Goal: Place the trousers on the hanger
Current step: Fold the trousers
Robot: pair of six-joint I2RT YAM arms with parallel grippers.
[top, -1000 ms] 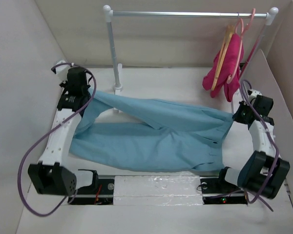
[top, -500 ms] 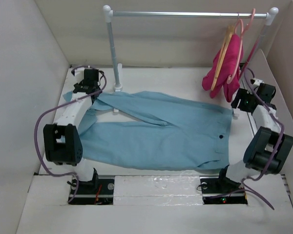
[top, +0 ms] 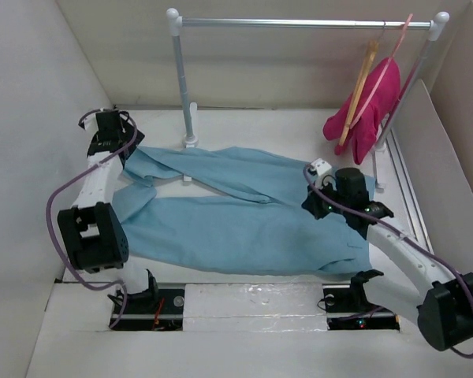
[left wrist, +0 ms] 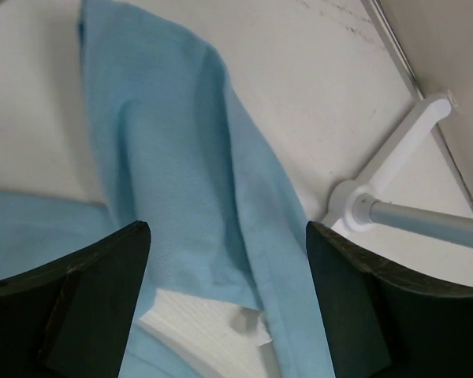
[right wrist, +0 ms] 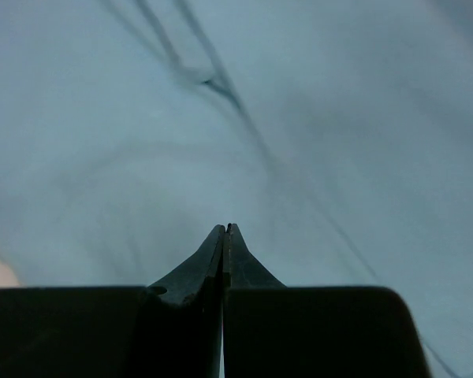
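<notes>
The light blue trousers (top: 244, 216) lie spread flat on the table, waist to the right and legs to the left. My left gripper (top: 118, 147) hovers open over the far leg's end (left wrist: 181, 173), with nothing between its fingers (left wrist: 363, 307). My right gripper (top: 315, 205) is over the trousers near the waist, jaws pressed shut and empty, and blue cloth (right wrist: 244, 118) fills its view. The tan wooden hanger (top: 361, 87) hangs on the rail at the far right, against the magenta garment.
A white clothes rack has its rail (top: 299, 23) across the back and a post (top: 183, 87) with a foot (left wrist: 394, 153) beside the leg end. A magenta garment (top: 370, 110) hangs on a pink hanger (top: 388, 67). White walls enclose the table.
My left gripper opened and let go of the leg end, which now lies flat. My right arm swung from the right edge inward over the trousers, its jaws opening and shutting again.
</notes>
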